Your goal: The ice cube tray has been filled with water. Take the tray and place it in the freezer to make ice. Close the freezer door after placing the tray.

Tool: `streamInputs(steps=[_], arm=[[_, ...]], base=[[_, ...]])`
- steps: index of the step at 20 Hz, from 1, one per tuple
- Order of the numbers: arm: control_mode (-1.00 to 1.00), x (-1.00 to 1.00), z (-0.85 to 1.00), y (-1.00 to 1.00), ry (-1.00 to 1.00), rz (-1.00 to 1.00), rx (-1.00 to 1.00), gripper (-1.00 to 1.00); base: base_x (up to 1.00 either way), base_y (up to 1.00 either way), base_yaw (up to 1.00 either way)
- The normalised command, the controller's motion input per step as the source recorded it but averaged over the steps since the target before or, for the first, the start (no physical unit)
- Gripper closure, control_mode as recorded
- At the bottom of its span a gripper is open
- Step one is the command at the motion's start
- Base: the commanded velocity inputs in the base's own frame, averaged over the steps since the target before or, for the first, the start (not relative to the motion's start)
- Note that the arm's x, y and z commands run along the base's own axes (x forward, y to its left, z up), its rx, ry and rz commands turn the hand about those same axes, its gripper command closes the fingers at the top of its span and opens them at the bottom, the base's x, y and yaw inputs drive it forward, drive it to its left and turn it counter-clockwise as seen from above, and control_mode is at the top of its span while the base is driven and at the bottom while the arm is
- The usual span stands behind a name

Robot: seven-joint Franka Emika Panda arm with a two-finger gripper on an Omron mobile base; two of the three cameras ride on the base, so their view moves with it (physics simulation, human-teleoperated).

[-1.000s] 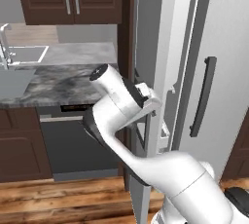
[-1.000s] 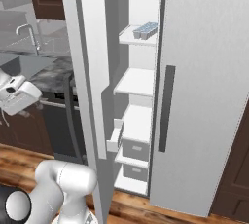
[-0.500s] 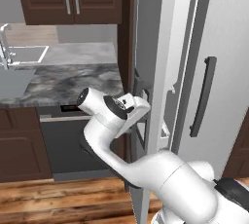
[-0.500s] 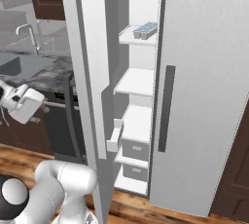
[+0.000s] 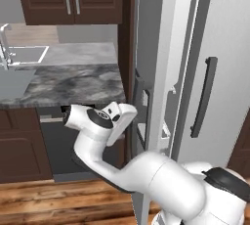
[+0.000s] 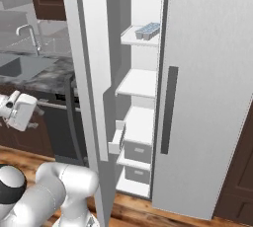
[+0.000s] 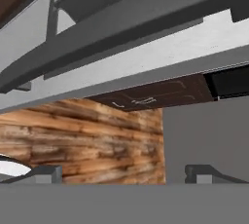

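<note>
The ice cube tray (image 6: 148, 30), white with pale blue cells of water, lies on the top shelf inside the freezer (image 6: 141, 80). The freezer door (image 6: 91, 73) stands wide open; in the left base view the freezer door (image 5: 149, 33) shows nearly edge-on with its dark bar handle (image 5: 139, 109). My gripper (image 5: 126, 117) hangs low on the outer side of that door, just left of the handle and touching nothing. From the right, the gripper (image 6: 33, 112) sits left of the door. In the hand view the gripper (image 7: 125, 175) is open and empty, with grey door parts above it.
The wider fridge door (image 5: 224, 72) is shut at the right. A grey marble counter (image 5: 68, 84) with a sink (image 5: 14, 79) lies at the left, with a dark appliance front (image 5: 58, 141) beneath it. Wood floor (image 5: 49, 204) runs below. White drawers (image 6: 136, 152) fill the freezer's lower part.
The hand has dropped and drawn back to the left, away from the freezer door's handle. Its jaws stay open. The door and the tray have not moved.
</note>
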Motion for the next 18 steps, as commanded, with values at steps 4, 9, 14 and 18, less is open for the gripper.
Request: streamInputs(steps=[4,9,14,18], arm=[[-1.00,0.28,-0.23,0.33,0.08,0.08,-0.16,-1.00],[-1.00,0.41,-0.30,0.09,0.01,0.06,-0.17,-1.00],[-1.00,0.39,-0.25,0.00,0.00,0.00,-0.12,-1.00],[-1.00,0.21,-0.22,0.00,0.00,0.00,-0.09,-1.00]], base=[[0.00,0.00,0.00],[0.00,0.00,0.00],[0.00,0.00,0.00],[0.00,0.00,0.00]])
